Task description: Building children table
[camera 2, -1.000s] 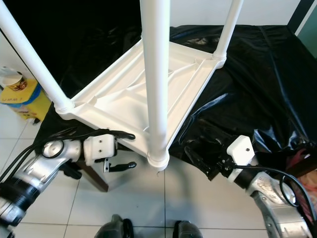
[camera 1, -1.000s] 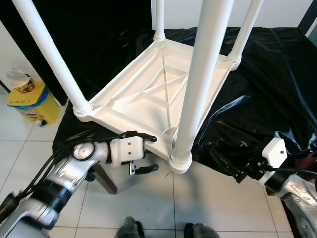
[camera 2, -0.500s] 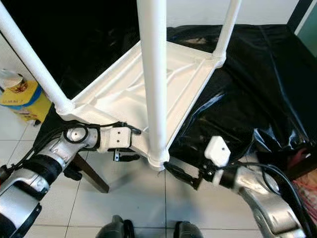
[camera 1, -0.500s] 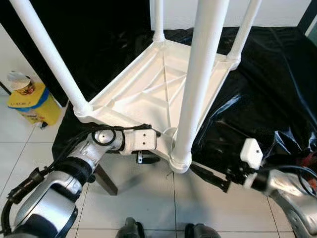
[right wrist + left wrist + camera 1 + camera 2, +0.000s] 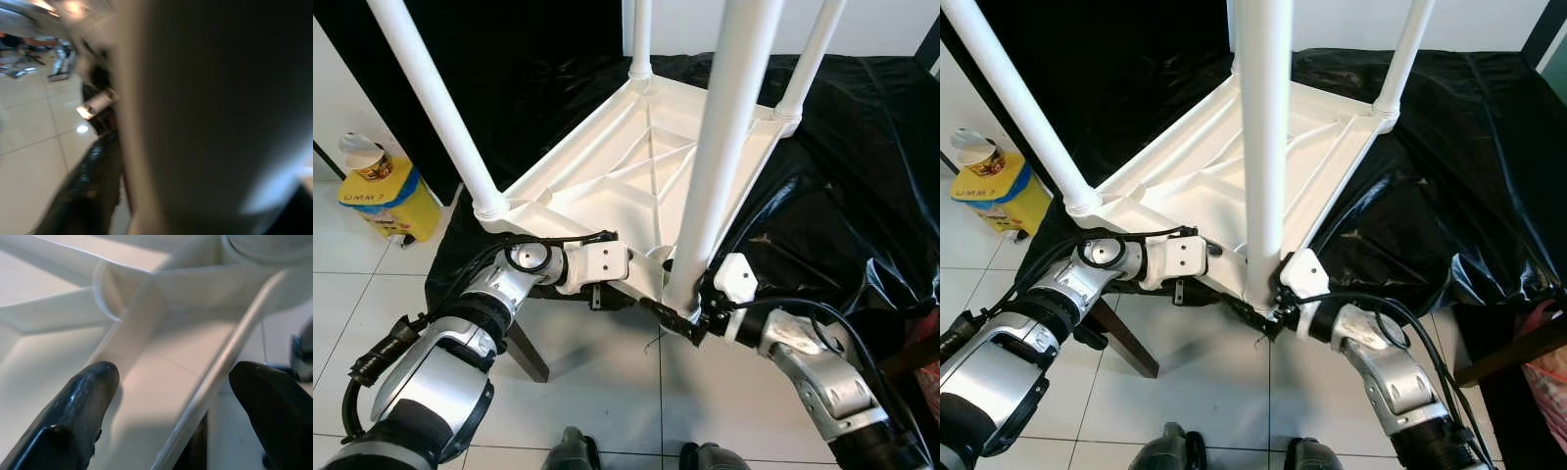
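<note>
Here the white plastic children table (image 5: 636, 186) lies upside down on a surface draped in glossy black cloth (image 5: 842, 176), its ribbed underside facing up and its four round white legs rising upward out of the corner sockets. The near corner overhangs the cloth's edge above the tiled floor (image 5: 597, 382), so the top's diagonal runs from the robot toward the far wall.

At far left, a yellow container (image 5: 386, 196) with a paper cup (image 5: 367, 157) on it stands on the floor. Next comes the left gripper (image 5: 607, 284), reaching down over the near-left rim of the table; in the left wrist view its two black fingers (image 5: 83, 406) are spread, one inside the ribbed underside and one outside, with the rim between them and not visibly pinched.

The near leg (image 5: 724, 147) stands tall in its socket at the front corner. The right gripper (image 5: 1268, 318) is pressed against the base of that leg, just above the corner; its wrist view is blurred, one black finger (image 5: 88, 186) lying alongside the leg, and whether the fingers clamp it cannot be told.
</note>
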